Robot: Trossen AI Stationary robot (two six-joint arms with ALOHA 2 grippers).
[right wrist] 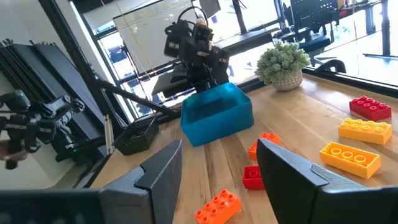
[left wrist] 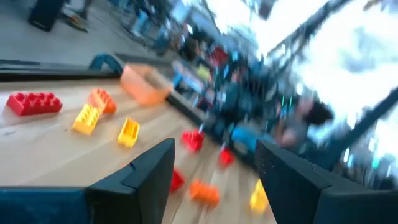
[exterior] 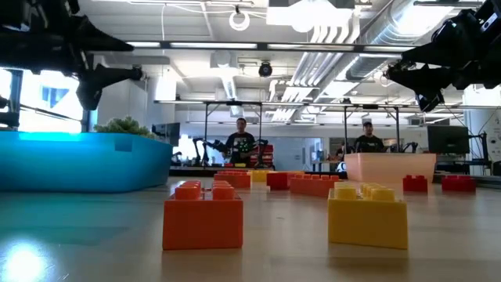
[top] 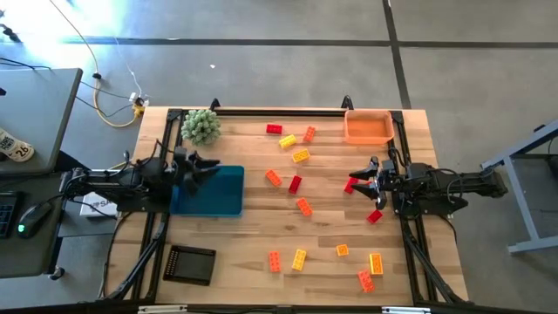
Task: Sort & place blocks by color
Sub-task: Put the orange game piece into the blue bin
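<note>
The blocks [top: 301,155] lay scattered over the middle and right of the wooden desk [top: 235,244], none of them in a tray: red, orange and yellow ones near the far edge, a red and two orange ones about the centre, and a further group of orange and yellow ones toward the near edge. The left tool [top: 202,166] hung above the blue tray [top: 218,196] on the left side of the desk, its fingers [left wrist: 146,177] spread apart with nothing between them. The right tool [top: 360,179] was raised on the right side, just in front of the orange tray [top: 367,127] that stood at the far right corner, its fingers [right wrist: 163,168] likewise parted and empty; a red block [top: 350,186] lay on the desk right by its tips, and another red block [top: 375,216] lay close beside that arm. A fuzzy green plant [top: 201,126] stood at the far edge beyond the blue tray, and a black grid-like tray [top: 190,263] lay near the front left corner. In the low view an orange block [exterior: 203,212] and a yellow block [exterior: 367,215] stood nearest the camera, and two people [exterior: 241,143] showed in the room behind the desk.
</note>
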